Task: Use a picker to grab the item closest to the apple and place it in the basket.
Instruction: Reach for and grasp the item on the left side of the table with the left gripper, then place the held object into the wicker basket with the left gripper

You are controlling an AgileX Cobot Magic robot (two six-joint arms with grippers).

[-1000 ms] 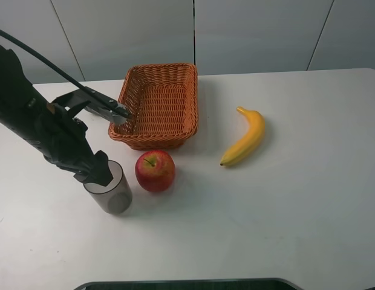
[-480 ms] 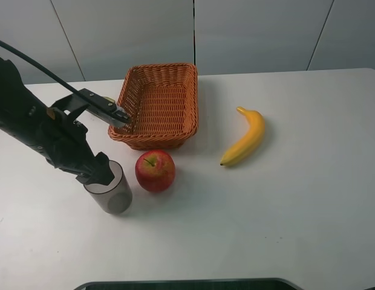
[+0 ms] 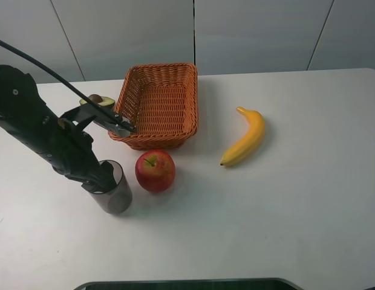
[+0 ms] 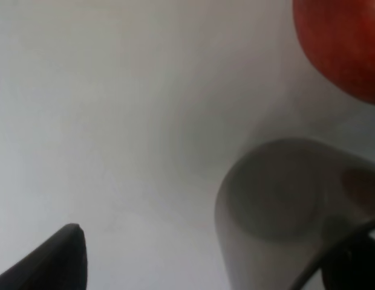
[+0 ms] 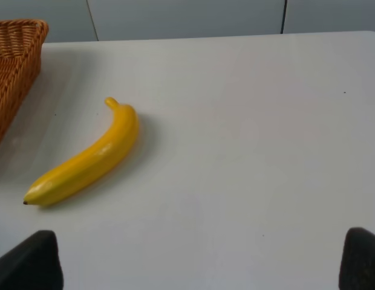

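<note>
A red apple (image 3: pixel 155 170) sits on the white table just in front of the wicker basket (image 3: pixel 158 104). Closest to it, on its left, stands a translucent grey cup (image 3: pixel 111 192). My left gripper (image 3: pixel 103 175) is down at the cup's rim on the far-left side. In the left wrist view the cup (image 4: pixel 284 211) lies between wide-apart fingers, the gripper (image 4: pixel 205 269) open, and one fingertip (image 4: pixel 354 269) shows dark through the cup's wall. The apple (image 4: pixel 345 45) is just beyond. My right gripper (image 5: pixel 196 266) is open over bare table, near the banana (image 5: pixel 84 160).
A yellow banana (image 3: pixel 245 138) lies right of the basket. An avocado (image 3: pixel 95 99) peeks out left of the basket, behind my left arm. A metal bracket on that arm (image 3: pixel 112 119) almost touches the basket's left wall. A dark edge (image 3: pixel 187 284) borders the table's front.
My left arm has swung a little toward the front and right and lowered slightly at the cup, uncovering the avocado beside the basket. Cup, apple and banana have not moved.
</note>
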